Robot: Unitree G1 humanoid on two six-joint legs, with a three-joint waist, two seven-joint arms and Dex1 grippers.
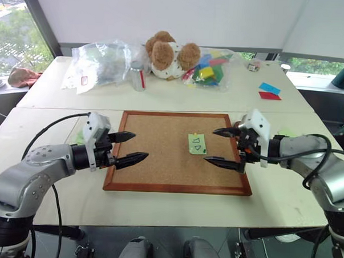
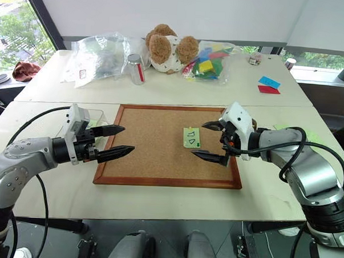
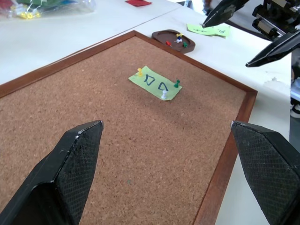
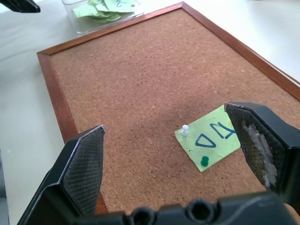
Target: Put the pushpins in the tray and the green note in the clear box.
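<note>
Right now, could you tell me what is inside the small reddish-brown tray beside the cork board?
The tray already holds a few pushpins: red, yellow, white and green ones. Its far side is partly cut off by its rim, so an exact count isn't certain.

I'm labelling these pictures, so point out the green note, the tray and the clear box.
green note (image 3: 155,83), left wrist view, middle of the paper
tray (image 3: 161,34), left wrist view, near rim
clear box (image 4: 80,21), right wrist view, front wall
</note>
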